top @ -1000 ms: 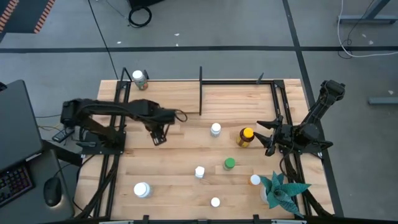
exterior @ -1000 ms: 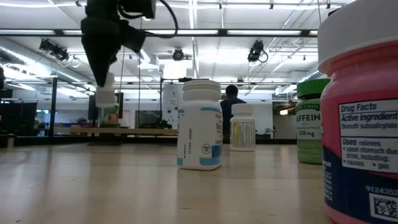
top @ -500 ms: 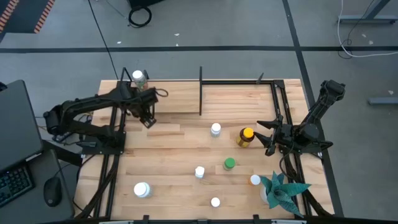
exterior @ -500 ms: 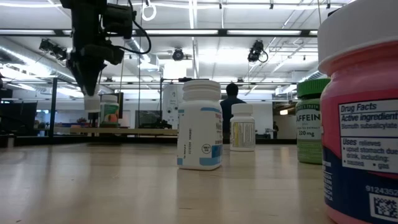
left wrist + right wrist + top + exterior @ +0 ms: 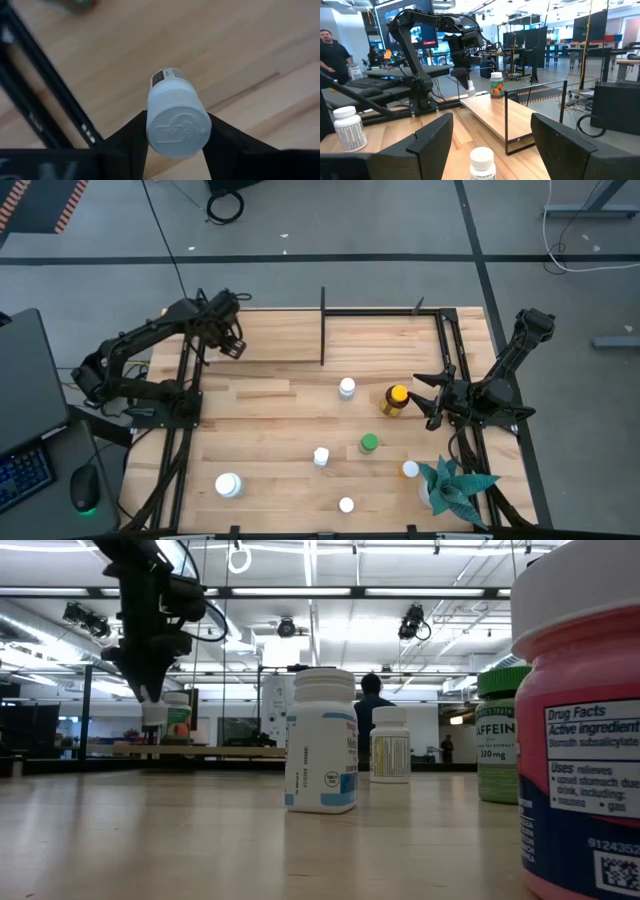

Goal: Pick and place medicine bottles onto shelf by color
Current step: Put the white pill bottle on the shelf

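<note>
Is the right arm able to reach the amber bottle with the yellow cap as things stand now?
Probably yes. The right gripper stands open just beside the amber bottle, fingers facing it, with bare table between them. The white-capped bottle stands farther off.

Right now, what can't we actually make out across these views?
- High view: the left gripper hides the white bottle it carries; the low view and both wrist views show it.
- Low view: the pink bottle is cut off by the right edge.
- Right wrist view: the label of the bottle on the shelf is too small to read.
</note>
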Robot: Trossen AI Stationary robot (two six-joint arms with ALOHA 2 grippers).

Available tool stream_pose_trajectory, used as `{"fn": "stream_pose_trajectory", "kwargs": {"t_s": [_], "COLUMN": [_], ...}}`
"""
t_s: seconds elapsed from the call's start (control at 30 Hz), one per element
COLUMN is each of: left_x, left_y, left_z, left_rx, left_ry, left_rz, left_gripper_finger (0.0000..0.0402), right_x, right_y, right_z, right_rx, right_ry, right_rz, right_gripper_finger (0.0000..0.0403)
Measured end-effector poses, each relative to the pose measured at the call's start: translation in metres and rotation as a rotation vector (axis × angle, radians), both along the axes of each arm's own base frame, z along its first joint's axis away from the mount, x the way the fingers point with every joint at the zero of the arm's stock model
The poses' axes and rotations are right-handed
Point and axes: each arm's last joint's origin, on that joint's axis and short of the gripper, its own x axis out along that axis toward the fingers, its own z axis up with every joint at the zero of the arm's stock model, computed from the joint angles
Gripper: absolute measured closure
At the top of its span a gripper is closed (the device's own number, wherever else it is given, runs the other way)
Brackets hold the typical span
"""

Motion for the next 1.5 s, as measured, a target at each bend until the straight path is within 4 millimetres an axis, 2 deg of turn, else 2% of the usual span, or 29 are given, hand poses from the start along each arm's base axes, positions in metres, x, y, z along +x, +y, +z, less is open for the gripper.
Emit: {"fn": "stream_pose_trajectory", "kwargs": {"t_s": [0.43, 0.8, 0.97, 1.13, 1.2, 1.3, 1.5], "left_x": [-0.001, -0.014, -0.016, -0.008, -0.007, -0.003, 0.001], "left_y": [0.003, 0.011, 0.019, 0.030, 0.033, 0.039, 0.050], "left_z": [0.000, -0.001, -0.013, -0.034, -0.036, -0.032, -0.007], "left_rx": [0.053, 0.062, -0.025, -0.128, -0.146, -0.154, -0.077], "left_ry": [0.098, 0.226, 0.271, 0.321, 0.346, 0.356, 0.314], "left_rz": [-0.412, -0.549, -0.565, -0.596, -0.598, -0.597, -0.599], "left_gripper_finger": [0.0247, 0.0244, 0.0249, 0.0237, 0.0238, 0.0242, 0.0239], "right_x": [0.003, 0.006, 0.007, 0.009, 0.009, 0.010, 0.010], "right_y": [-0.004, -0.008, -0.010, -0.013, -0.014, -0.015, -0.015], "right_z": [0.000, 0.000, 0.000, 0.000, 0.000, 0.000, 0.000], "right_rx": [-0.011, -0.016, -0.038, -0.060, -0.063, -0.074, -0.097], "right_ry": [0.006, 0.009, 0.019, 0.030, 0.032, 0.038, 0.058], "right_rz": [-0.043, -0.089, -0.109, -0.136, -0.146, -0.157, -0.176], "right_gripper_finger": [0.0128, 0.0128, 0.0128, 0.0128, 0.0128, 0.0128, 0.0128]}}
